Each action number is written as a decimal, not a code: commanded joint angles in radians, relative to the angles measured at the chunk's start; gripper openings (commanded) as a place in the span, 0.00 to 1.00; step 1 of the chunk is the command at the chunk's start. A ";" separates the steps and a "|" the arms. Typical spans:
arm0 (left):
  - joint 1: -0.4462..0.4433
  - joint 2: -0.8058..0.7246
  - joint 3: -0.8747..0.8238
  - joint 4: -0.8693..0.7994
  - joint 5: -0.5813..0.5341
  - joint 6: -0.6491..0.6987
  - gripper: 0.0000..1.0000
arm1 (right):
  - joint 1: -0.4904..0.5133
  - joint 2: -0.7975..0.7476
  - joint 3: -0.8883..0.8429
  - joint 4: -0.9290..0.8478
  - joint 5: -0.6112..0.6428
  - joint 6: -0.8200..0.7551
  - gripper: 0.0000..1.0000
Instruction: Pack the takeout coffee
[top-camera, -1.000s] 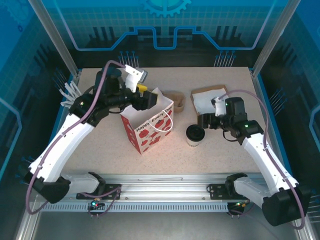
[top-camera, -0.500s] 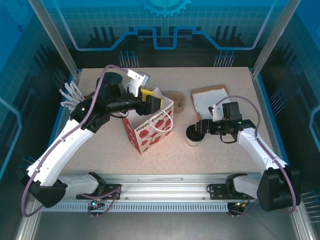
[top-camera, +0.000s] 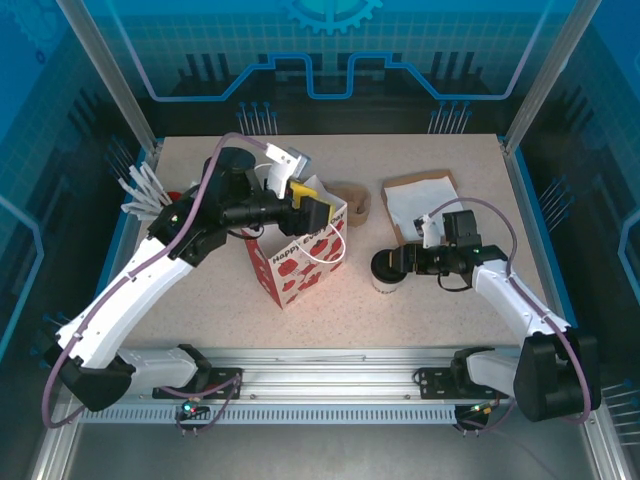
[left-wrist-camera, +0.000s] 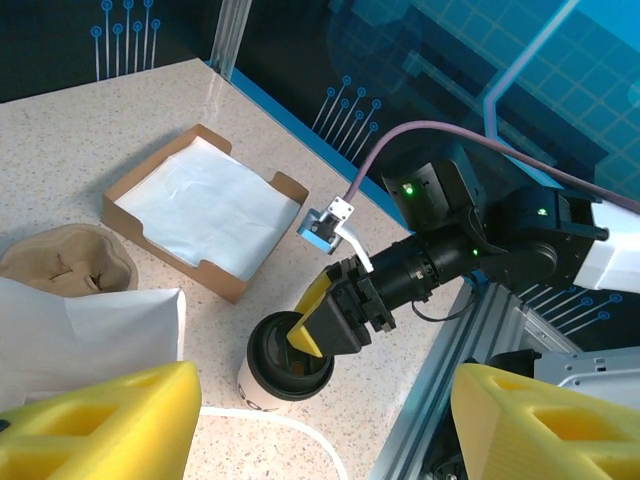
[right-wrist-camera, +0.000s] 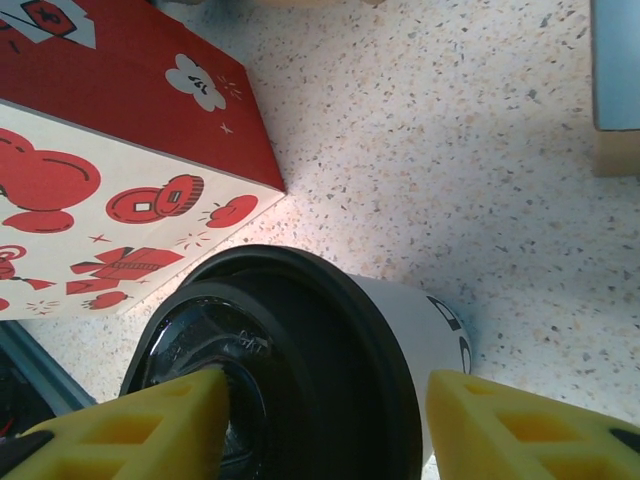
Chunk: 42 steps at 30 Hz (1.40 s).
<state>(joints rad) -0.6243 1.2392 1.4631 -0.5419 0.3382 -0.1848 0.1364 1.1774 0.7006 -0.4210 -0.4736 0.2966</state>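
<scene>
Item: takeout coffee (top-camera: 387, 268), upright on speckled tabletop (top-camera: 440, 310), lid upward, long axis vertical, beside red-and-white bag (top-camera: 295, 262); right claw (right-wrist-camera: 330, 425) straddles it, part-open (gap one side); left claw (left-wrist-camera: 320, 425) wide, empty; blue-panelled enclosure.

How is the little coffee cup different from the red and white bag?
The coffee cup is small and round; the bag is much bigger and boxy. The cup is pale with a black lid; the bag is red and white with pictures on it. The cup's top is closed by its lid; the bag's top is open. Both stand upright on the table.
</scene>
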 joint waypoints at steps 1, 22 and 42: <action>-0.025 0.019 0.035 -0.019 0.016 0.013 0.68 | -0.005 -0.016 -0.034 0.002 -0.048 0.018 0.54; -0.356 0.219 0.288 -0.336 -0.162 0.244 0.70 | 0.261 -0.064 0.003 0.010 0.009 0.117 0.57; -0.458 0.802 0.744 -0.870 -0.365 0.438 0.74 | -0.277 -0.163 0.062 -0.033 0.030 0.058 0.77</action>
<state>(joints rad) -1.0828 1.9854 2.1498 -1.2831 0.0399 0.2123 -0.1192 1.0451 0.7792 -0.4374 -0.4629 0.3740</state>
